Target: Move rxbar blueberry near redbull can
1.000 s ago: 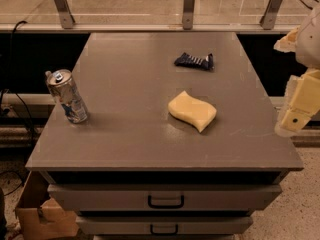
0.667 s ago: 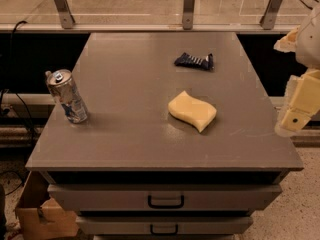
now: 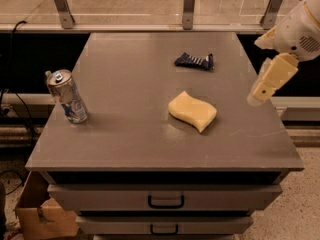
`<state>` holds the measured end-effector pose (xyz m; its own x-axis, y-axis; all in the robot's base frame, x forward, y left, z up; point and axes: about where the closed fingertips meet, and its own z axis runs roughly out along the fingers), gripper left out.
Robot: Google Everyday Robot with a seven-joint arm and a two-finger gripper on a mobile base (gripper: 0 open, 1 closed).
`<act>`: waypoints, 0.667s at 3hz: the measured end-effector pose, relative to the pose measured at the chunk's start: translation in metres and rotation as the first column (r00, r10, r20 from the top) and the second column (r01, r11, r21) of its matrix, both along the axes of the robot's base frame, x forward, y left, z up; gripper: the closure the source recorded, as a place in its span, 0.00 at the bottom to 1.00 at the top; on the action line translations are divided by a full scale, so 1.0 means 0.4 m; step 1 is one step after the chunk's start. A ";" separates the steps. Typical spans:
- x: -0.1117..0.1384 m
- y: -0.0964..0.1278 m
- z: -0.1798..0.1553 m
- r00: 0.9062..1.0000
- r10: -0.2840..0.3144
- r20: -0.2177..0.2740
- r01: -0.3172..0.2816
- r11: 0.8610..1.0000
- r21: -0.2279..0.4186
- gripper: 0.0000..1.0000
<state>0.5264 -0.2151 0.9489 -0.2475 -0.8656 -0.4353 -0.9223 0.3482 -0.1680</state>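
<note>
The rxbar blueberry [image 3: 195,61], a flat dark navy wrapper, lies on the far right part of the grey table top [image 3: 130,69]. The redbull can [image 3: 67,97], silver and blue and slightly dented, stands upright near the table's left edge, far from the bar. My gripper [image 3: 264,91] hangs on its cream arm over the table's right edge. It is to the right of the bar, a little nearer the camera, and above the surface. It holds nothing that I can see.
A pale yellow wavy sponge [image 3: 192,111] lies right of the table's middle, between the bar and the front edge. Drawers with handles [image 3: 165,202] are below the top. A cardboard box [image 3: 37,216] sits on the floor at the lower left. Metal rail posts [image 3: 189,4] stand behind the table.
My gripper and arm have moved left and farther back, from beside the table's right edge to over it, closer to the bar. The objects have not moved.
</note>
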 end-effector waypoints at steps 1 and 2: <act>0.150 0.026 -0.070 1.000 -0.017 -0.006 0.018 0.994 0.104 0.00; 0.250 0.051 -0.110 0.998 -0.030 0.048 0.023 0.988 0.152 0.00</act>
